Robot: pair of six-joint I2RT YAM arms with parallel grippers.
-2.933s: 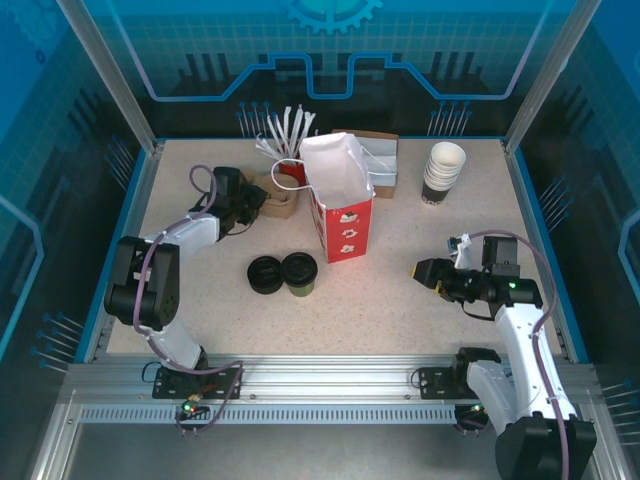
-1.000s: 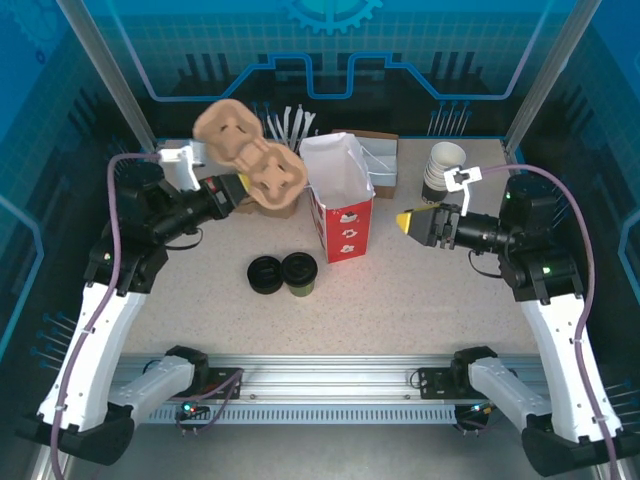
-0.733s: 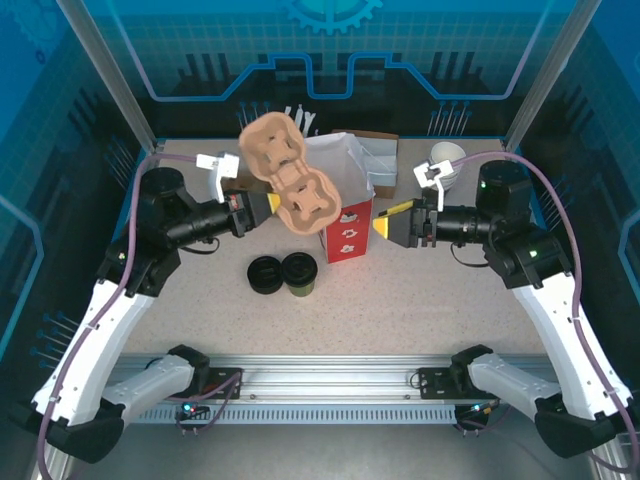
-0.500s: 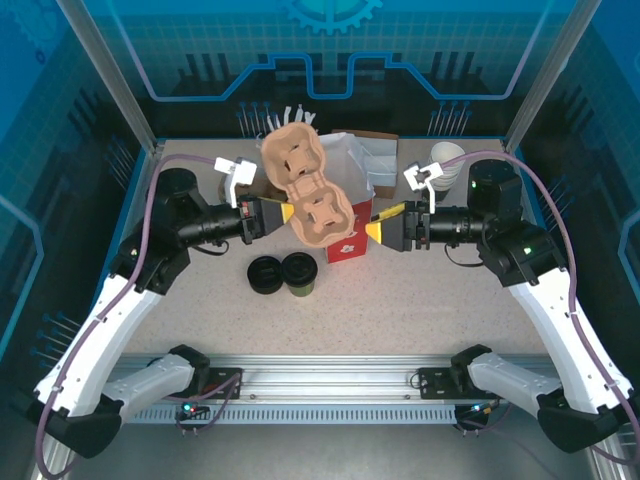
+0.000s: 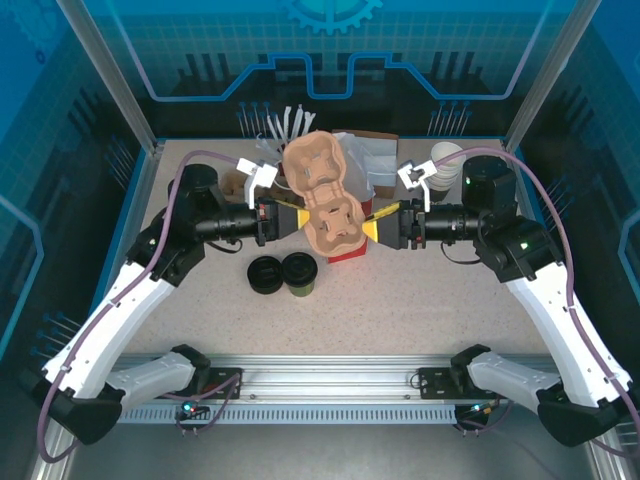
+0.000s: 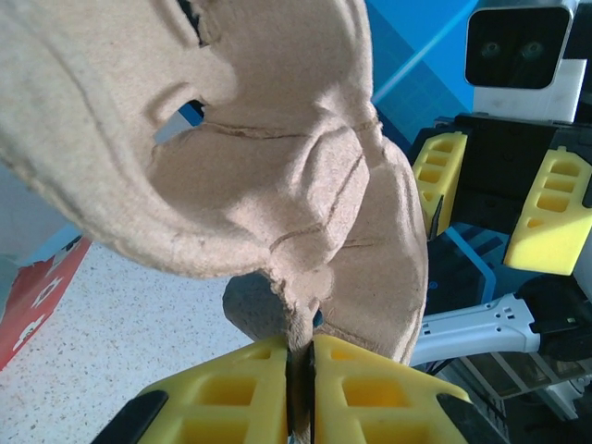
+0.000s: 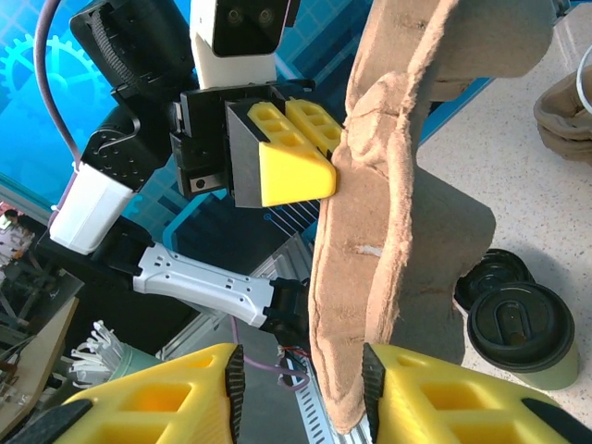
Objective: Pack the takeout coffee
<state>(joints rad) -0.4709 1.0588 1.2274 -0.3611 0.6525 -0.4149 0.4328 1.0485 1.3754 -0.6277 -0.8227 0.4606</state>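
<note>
Your left hand (image 5: 290, 214) was clenched on one rim of the moulded pulp cup carrier (image 5: 325, 195). Its yellow fingers (image 6: 370, 384) were pressed together with only the thin edge of pulp between them. That single pinch held the carrier in the air, tipped up on edge, over the red paper bag (image 5: 360, 175) at the middle of the bench (image 5: 400, 300).

Your right hand (image 5: 371, 228) faced it from the other side, with its jaws part open and straddling the opposite rim. In the right wrist view one finger lay against the pulp and the other stood clear of it, so I judged that it had not gripped yet.

The two-sided hold made sense to me. A carrier hung by one soft rim can sag or twist, and a second grip opposite would let you level it and steer it down without tearing the pulp.

The takeout coffee (image 5: 299, 272) stood upright on the bench with its black lid on, in front of the bag and roughly below the carrier. It was just beside the low stack of black lids (image 5: 266, 274) and neither hand touched it. No cup sat in the carrier. I judged the job to be at an early step, with the carrier being readied and the cup not yet packed. If you closed the right hand, you needed to go gently on that thin edge.
</note>
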